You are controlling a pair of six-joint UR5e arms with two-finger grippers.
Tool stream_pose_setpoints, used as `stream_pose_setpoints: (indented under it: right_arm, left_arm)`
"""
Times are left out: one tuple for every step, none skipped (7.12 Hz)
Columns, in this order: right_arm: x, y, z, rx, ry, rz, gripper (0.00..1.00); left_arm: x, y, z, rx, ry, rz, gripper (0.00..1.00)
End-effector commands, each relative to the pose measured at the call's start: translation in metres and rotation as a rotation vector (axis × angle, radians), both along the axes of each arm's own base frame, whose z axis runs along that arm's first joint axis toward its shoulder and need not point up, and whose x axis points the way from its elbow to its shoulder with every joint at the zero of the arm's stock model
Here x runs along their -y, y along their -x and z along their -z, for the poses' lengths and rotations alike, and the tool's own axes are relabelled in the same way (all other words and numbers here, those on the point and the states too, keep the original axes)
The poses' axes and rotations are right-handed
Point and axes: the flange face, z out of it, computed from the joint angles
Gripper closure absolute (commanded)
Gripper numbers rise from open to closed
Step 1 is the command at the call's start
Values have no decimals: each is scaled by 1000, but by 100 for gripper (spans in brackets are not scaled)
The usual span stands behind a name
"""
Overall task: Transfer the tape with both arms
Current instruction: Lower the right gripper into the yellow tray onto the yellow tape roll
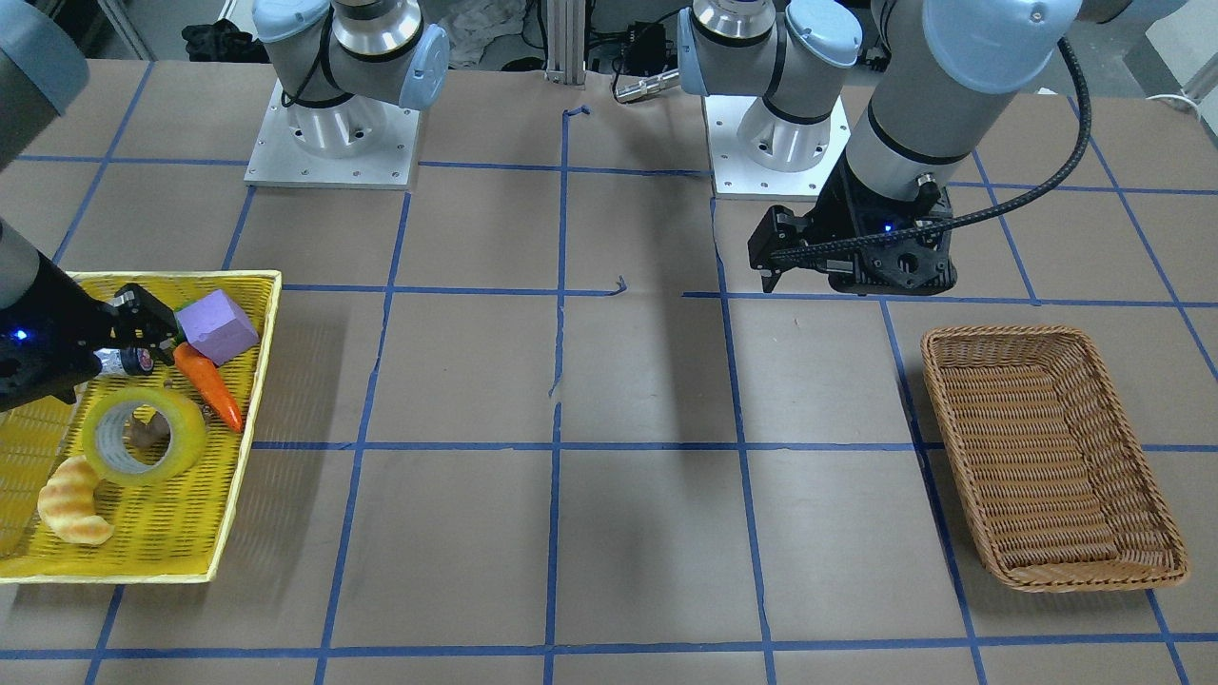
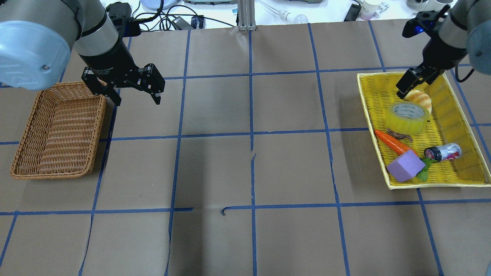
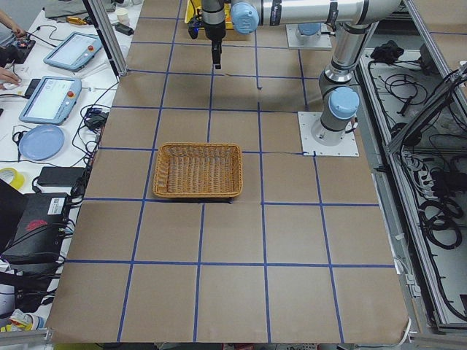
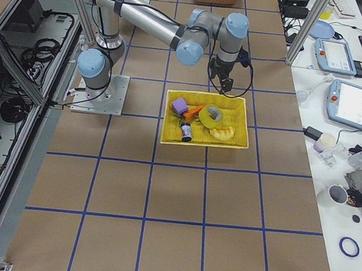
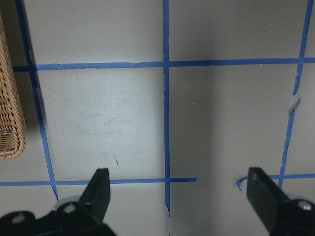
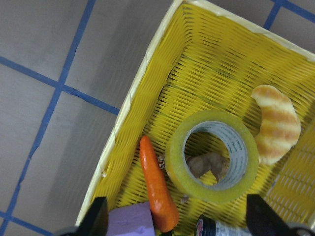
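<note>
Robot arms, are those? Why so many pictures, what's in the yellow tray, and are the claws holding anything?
Yes, two robot arms bolted to a table. Each ends in a claw with two fingers. Six cameras took the pictures at once: one looks down from behind the robot, one faces it, two watch from the table's ends, one rides on each wrist. The yellow tray holds a roll of yellow tape, a carrot, a purple block, a croissant and a small bottle. The brown basket has nothing in it. The right claw hangs open over the tray, near the tape. The left claw is open beside the basket. Neither holds anything.
</note>
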Motion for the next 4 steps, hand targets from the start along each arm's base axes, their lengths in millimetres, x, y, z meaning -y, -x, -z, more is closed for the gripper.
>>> stream_pose_setpoints:
  right_arm:
    - [19,15,68,-32,-17,-116,0]
    - [25,17,84,-31,-20,-120,0]
    - [26,17,91,-29,-26,-121,0]
    - [22,16,97,-28,-44,-122,0]
  left_arm:
    - [0,-1,2,1,-3,-1,0]
    - [0,0,2,-1,-3,-1,0]
    - [0,0,2,-2,-3,-1,0]
    - [0,0,2,-4,-3,-1,0]
